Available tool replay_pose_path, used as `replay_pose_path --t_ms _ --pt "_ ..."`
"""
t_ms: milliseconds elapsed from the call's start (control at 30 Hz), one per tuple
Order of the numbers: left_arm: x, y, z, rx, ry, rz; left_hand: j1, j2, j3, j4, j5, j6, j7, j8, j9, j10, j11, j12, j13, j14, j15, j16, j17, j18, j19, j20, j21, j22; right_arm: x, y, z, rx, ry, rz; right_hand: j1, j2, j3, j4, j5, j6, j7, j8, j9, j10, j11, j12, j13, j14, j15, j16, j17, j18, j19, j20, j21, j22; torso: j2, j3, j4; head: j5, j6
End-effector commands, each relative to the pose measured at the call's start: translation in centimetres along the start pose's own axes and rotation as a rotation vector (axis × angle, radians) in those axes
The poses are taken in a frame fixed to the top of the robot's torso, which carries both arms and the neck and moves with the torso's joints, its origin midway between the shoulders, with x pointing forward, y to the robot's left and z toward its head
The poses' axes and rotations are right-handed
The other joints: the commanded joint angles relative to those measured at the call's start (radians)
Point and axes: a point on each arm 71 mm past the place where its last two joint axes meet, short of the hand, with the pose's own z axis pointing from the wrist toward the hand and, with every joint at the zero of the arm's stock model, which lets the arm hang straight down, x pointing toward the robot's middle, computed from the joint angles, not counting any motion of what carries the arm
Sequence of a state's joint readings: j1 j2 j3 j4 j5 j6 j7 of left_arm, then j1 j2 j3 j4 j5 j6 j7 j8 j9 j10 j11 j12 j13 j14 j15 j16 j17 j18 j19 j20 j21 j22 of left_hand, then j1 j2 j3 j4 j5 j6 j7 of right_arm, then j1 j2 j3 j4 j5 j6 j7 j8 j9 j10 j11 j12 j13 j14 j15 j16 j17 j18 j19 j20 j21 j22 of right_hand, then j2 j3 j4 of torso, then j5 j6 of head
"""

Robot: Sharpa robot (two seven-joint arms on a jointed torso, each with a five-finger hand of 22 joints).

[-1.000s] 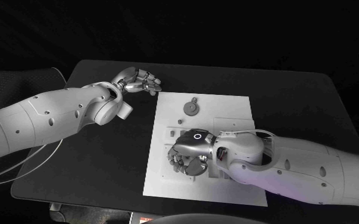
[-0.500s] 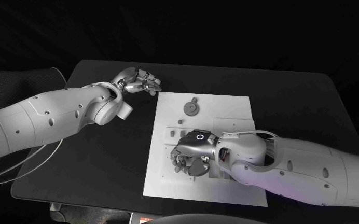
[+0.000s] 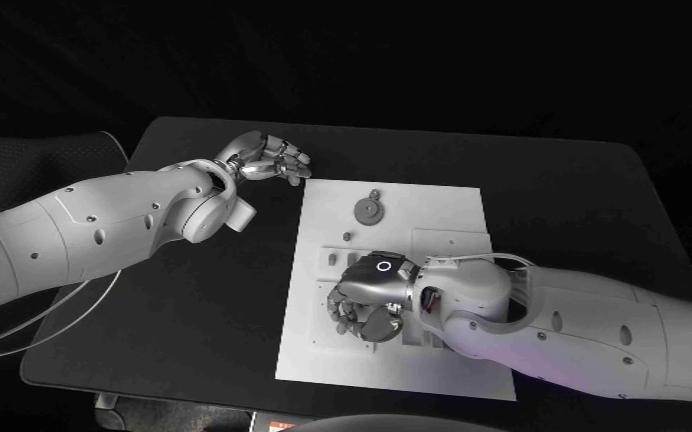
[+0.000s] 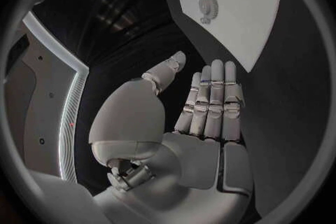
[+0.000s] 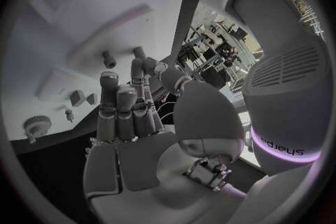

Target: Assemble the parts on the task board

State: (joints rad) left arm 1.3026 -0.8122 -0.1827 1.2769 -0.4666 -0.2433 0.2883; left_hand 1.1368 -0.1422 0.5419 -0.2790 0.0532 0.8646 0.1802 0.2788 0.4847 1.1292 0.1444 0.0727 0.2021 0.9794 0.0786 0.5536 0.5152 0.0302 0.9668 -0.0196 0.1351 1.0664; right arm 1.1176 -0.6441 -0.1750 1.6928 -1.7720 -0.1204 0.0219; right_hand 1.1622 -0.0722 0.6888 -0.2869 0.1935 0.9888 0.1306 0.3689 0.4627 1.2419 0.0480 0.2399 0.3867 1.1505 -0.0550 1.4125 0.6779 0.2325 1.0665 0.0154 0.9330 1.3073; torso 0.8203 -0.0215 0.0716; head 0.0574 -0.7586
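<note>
Head view: one white task board (image 3: 433, 202) lies in the middle of the black tabletop (image 3: 577, 192). One round grey part (image 3: 371, 211) lies flat on the board's far half, with a much smaller round piece (image 3: 374, 193) just beyond it. The left hand (image 3: 265, 159) hangs over the bare tabletop just off the board's far left corner, fingers loosely apart and holding nothing. The right hand (image 3: 365, 302) is down over the board's near left area, fingers curled toward the surface; whether they grip anything cannot be told from here.

Left wrist view: the left hand (image 4: 203, 109) shows its fingers straight and side by side, thumb off to one side, palm empty. Beyond the fingertips lies the task board (image 4: 252, 17) with the one round grey part (image 4: 208, 4) on it.

Right wrist view: the right hand (image 5: 129, 117) has its fingers bent over the task board (image 5: 77, 28). No part is seen between them. Several small fixtures show on the board, among them one dark peg (image 5: 108, 59) standing up, one toothed round piece (image 5: 35, 123), and two small square blocks (image 5: 77, 98) side by side.
</note>
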Motion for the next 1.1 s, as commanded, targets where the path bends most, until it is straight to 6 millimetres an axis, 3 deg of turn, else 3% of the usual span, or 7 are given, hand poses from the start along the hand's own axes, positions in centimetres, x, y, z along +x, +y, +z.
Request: replay_pose_path --t_ms 33,667,867,1100 --pt "0.18 -0.19 0.07 0.012 0.012 -0.007 0.0 0.006 -0.007 0.0 -0.001 -0.003 0.0 0.001 -0.001 -0.006 0.002 -0.003 -0.002 0.003 0.003 -0.005 0.002 0.02 0.001 0.002 -0.004 0.001 0.17 0.09 0.17 0.001 0.019 -0.009 -0.005 -0.003 -0.001 0.0 0.005 0.04 -0.021 0.011 0.032 -0.001 0.002 -0.006 0.001 -0.003 -0.003 -0.005 0.002 0.029 -0.001 -0.008 0.0 0.016 0.0 0.0001 0.0003 0.0 0.0" --pt "0.19 -0.21 0.08 0.013 0.011 -0.007 0.001 0.006 -0.007 0.0 -0.001 -0.003 0.0 0.001 -0.002 -0.007 0.002 -0.003 -0.002 0.003 0.003 -0.007 0.004 0.02 0.001 0.002 -0.004 0.002 0.16 0.48 0.65 -0.003 0.031 -0.041 -0.004 -0.018 -0.005 -0.001 0.005 0.038 -0.02 0.01 0.035 -0.003 0.004 -0.009 0.003 -0.006 -0.002 -0.006 0.003 0.029 -0.005 -0.007 0.0 0.017 0.0 0.0 0.0001 -0.001 -0.002" --pt "0.16 -0.18 0.04 0.011 0.011 -0.007 0.001 0.006 -0.007 0.0 -0.001 -0.003 0.0 0.001 -0.002 -0.007 0.002 -0.003 -0.002 0.003 0.003 -0.008 0.004 0.02 0.001 0.002 -0.005 0.002 0.35 0.18 0.49 0.004 0.052 -0.02 -0.046 -0.073 -0.036 0.011 0.003 0.017 -0.012 -0.003 0.034 -0.021 0.013 -0.021 0.001 -0.016 0.007 -0.009 0.005 0.029 -0.013 0.0 -0.003 0.018 0.0 0.0003 -0.0005 0.0 -0.004" --pt "0.12 -0.17 0.01 0.01 0.01 -0.007 0.001 0.006 -0.007 0.0 -0.001 -0.003 0.0 0.001 -0.002 -0.007 0.002 -0.003 -0.002 0.003 0.004 -0.008 0.005 0.02 0.001 0.002 -0.005 0.002 0.33 0.03 0.37 0.006 0.045 -0.007 -0.089 -0.089 -0.126 0.001 0.003 -0.05 0.015 -0.039 0.029 -0.037 0.019 -0.032 0.003 -0.028 0.014 -0.007 0.011 0.029 -0.024 0.0 -0.003 0.018 0.0 0.0006 -0.0003 0.0 -0.005"
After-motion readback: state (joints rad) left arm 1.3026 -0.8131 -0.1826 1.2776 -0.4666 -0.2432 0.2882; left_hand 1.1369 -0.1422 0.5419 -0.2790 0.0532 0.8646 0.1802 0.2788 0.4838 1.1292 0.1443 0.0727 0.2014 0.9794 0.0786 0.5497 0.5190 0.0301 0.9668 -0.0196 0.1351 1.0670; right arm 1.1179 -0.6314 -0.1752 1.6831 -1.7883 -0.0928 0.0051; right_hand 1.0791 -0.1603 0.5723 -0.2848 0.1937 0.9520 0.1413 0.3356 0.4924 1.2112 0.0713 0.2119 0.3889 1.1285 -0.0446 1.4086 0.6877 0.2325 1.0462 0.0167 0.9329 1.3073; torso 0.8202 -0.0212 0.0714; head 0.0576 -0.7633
